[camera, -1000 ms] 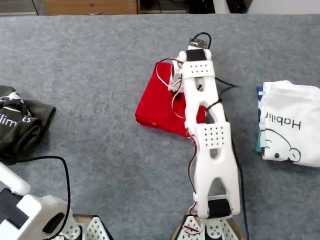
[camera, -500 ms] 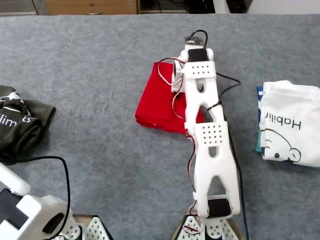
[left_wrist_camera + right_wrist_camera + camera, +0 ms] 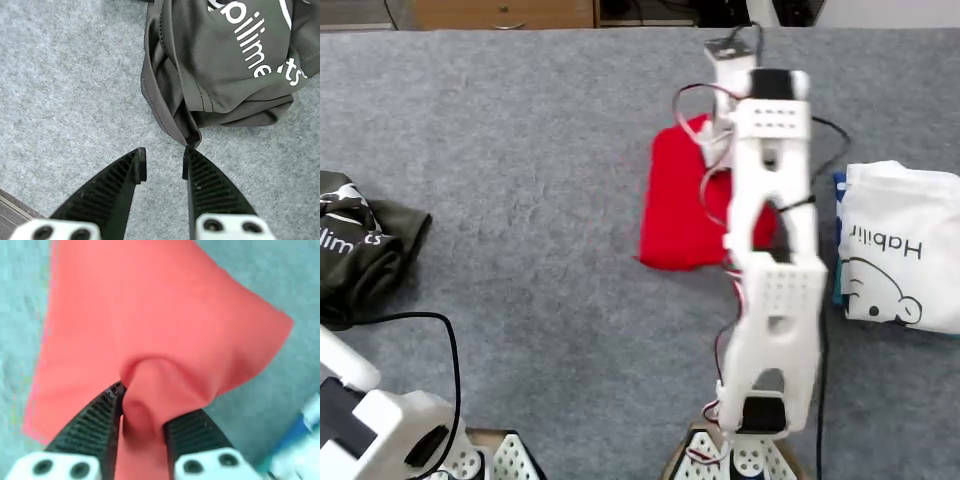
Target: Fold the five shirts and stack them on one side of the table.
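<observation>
Your right gripper (image 3: 143, 407) clamps the red shirt (image 3: 678, 215) mid-table; your left gripper (image 3: 163, 152), released, faces the white-lettered dark shirt (image 3: 225, 65).

Mid-table, red shirt (image 3: 678, 218); white shirt (image 3: 900, 235), crumpled dark shirt (image 3: 362, 252) at opposite edges

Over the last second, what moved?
The right gripper, shut on the red shirt, swung toward the white shirt stack and dragged the shirt along. The shirt now lies closer to that stack. The dark shirt and the white shirt stack stayed put.
</observation>
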Available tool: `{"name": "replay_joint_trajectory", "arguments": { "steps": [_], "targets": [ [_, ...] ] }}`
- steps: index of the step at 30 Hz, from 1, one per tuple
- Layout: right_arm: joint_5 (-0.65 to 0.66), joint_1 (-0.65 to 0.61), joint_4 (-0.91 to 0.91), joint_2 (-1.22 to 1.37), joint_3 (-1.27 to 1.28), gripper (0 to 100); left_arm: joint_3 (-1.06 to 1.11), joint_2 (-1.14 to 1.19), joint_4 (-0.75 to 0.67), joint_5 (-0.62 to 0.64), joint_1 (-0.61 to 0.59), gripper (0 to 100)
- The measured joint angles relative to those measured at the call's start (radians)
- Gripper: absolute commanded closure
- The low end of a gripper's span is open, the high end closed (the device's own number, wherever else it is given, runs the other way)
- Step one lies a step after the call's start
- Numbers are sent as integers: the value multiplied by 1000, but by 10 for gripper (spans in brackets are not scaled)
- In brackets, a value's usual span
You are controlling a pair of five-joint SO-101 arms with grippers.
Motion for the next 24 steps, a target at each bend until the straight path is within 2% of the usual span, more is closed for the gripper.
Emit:
{"name": "replay_joint_trajectory", "arguments": {
  "steps": [5,9,16,24],
  "targets": [
    [126,94,0,-328,342,997,0,0,0,0,5,868],
    [241,176,0,-543,508,997,0,0,0,0,31,868],
    [425,330,0,-727,551,997,0,0,0,0,49,868],
    [523,500,-3,-738,545,997,0,0,0,0,54,868]
  ]
}}
